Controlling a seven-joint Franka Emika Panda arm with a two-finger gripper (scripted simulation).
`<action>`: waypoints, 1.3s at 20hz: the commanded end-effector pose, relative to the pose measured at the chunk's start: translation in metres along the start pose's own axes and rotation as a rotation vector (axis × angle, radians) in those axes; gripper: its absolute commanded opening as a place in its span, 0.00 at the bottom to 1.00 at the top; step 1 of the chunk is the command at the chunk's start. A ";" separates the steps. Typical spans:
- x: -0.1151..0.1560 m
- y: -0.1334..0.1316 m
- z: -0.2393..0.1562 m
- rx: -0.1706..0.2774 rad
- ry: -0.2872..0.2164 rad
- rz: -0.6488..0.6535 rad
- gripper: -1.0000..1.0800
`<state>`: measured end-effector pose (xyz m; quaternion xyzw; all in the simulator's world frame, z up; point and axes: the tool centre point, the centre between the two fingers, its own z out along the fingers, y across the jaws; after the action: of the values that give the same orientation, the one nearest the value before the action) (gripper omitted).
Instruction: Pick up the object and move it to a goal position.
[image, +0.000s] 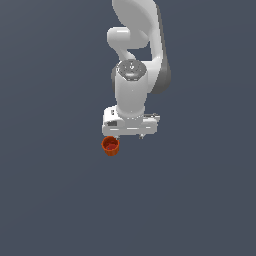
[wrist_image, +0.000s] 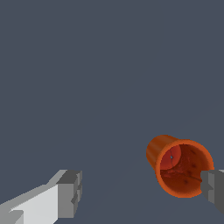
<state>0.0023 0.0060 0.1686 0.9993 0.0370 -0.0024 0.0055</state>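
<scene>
arm vertical, end effector spread wide beside cup

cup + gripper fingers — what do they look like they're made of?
Orange-red cup: probably matte plastic or glazed clay; uniform colour, mottled darker inside, thin rim. Render only, so uncertain.
Fingers of the gripper: flat grey pads, possibly rubber or metal, no gloss; white body behind looks like painted plastic.

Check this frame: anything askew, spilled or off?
Nothing is spilled or damaged. The one oddity: the orange-red cup sits off-centre under the open gripper, close against one finger rather than midway between the two. In the exterior view the cup looks upright.
</scene>
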 end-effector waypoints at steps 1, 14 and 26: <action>0.000 0.000 0.000 0.000 0.000 0.000 0.62; 0.007 -0.004 -0.008 0.013 0.033 0.014 0.62; 0.004 0.015 0.015 0.046 0.114 0.072 0.62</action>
<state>0.0075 -0.0048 0.1575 0.9987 0.0069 0.0468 -0.0169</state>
